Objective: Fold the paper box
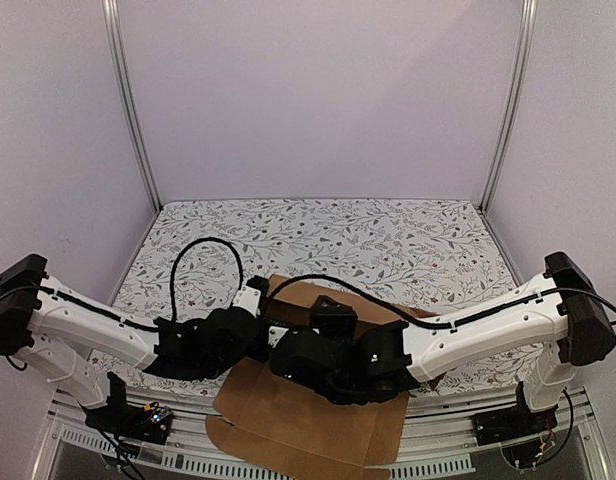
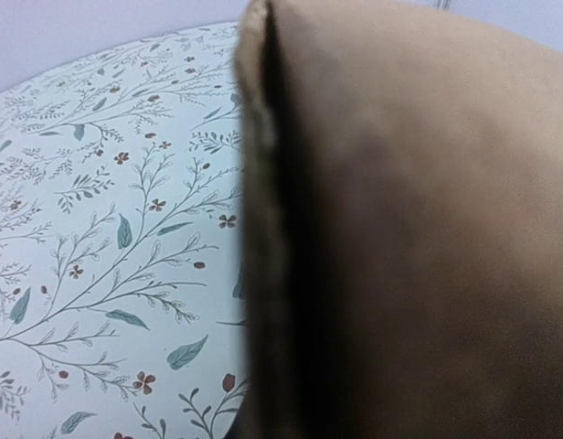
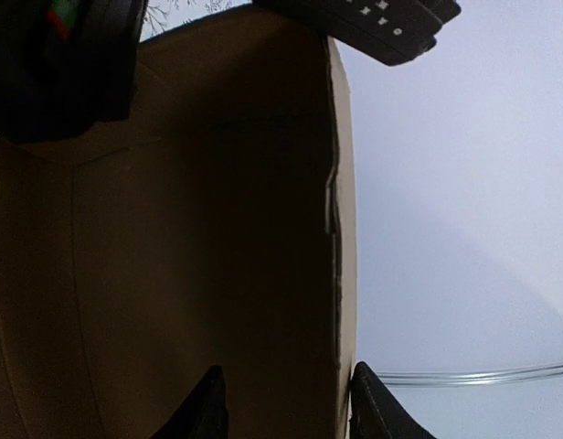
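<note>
The paper box is a brown cardboard sheet at the table's near edge, part raised under both arms and part hanging over the front. My left gripper is against its left side. In the left wrist view a folded cardboard edge fills the right of the frame and hides the fingers. My right gripper is open and straddles an upright cardboard wall. Its right fingertip touches the wall's outer edge. The left fingertip stands apart over the inner face.
The table has a floral cloth, also in the left wrist view. Pale walls and metal posts enclose it. A black cable loops behind the left arm. Black arm parts show above the box.
</note>
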Available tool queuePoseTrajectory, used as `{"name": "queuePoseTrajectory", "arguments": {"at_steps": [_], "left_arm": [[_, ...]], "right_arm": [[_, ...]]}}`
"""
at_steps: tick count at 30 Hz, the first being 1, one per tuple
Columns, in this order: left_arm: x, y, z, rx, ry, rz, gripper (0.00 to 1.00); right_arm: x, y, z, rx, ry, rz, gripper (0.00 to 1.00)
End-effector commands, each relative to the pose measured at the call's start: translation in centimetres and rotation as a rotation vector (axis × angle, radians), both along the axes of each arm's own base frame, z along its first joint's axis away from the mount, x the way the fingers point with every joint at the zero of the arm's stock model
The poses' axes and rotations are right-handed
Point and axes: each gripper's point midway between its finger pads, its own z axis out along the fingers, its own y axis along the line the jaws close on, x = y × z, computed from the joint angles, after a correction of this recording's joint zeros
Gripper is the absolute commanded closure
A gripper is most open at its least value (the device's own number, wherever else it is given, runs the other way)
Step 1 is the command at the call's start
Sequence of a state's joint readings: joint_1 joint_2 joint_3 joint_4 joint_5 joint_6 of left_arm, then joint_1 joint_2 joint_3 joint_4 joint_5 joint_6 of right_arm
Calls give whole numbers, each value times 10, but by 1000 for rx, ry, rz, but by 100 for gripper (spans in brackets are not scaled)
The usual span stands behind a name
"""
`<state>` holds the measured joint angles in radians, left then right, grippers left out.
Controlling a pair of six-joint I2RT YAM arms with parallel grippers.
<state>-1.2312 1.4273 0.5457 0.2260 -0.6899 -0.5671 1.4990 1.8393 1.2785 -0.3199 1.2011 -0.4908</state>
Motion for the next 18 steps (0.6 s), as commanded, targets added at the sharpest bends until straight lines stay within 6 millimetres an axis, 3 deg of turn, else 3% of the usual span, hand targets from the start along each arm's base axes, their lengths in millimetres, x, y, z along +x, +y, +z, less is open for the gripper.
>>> {"name": "queuePoseTrajectory", "arguments": {"at_steps": [1,4,9,15,18], "left_arm": [[-2,-30,26,-12,-66,-90,100],[1,-32,28,32,-92,-106,100],[5,-36,29,47,-100,-131,100],[11,-47,22,40,-74,-212,100],[13,-52,22,48,-76,-242,100]], "right_arm": [[-19,9,3,137,181,90,49],[-29,6,14,216,267,129,35],[-45,-11,39,277,385,190,22],[-55,-34,83,441,486,250,17],[-43,-44,100,563,547,230,18]]}}
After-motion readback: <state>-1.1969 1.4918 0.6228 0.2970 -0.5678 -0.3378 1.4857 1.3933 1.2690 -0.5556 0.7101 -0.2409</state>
